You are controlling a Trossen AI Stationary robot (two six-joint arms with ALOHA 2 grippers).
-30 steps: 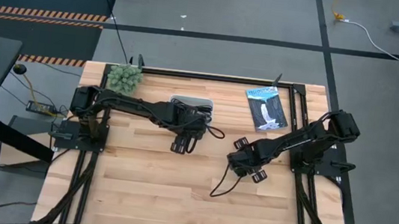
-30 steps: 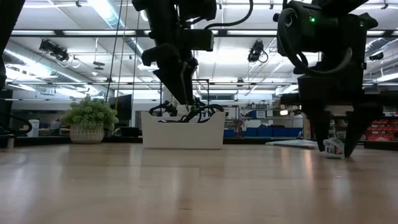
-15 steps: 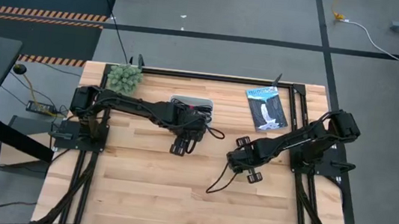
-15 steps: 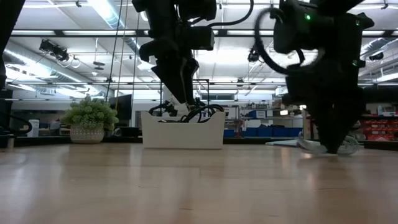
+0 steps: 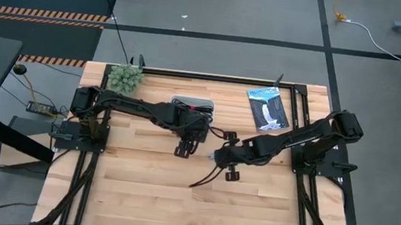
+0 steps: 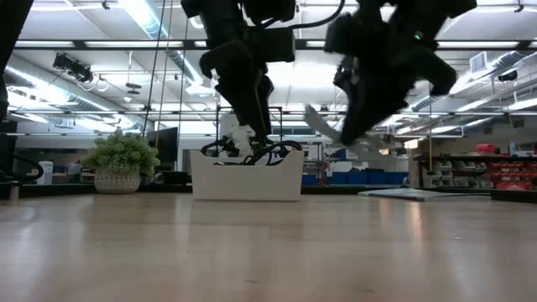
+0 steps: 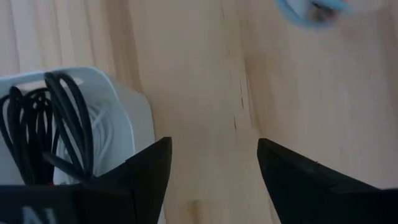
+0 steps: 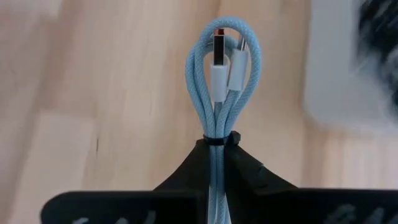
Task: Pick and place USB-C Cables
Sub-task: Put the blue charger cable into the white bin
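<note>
Blue-grey cable [image 8: 223, 81] in right claw [image 8: 222, 152]

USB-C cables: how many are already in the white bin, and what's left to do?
Black cables and a white one already sit in the white bin; the exact count is unclear. The right gripper is shut on the light blue cable, in the air near the bin. The left gripper is open beside the bin. Left: dropping the blue cable in.

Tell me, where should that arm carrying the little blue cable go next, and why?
Probably onward to the white bin, then let go. The right gripper is shut on the light blue cable, lifted off the table, and the bin already holds black cables. The left gripper hangs open beside it.
</note>
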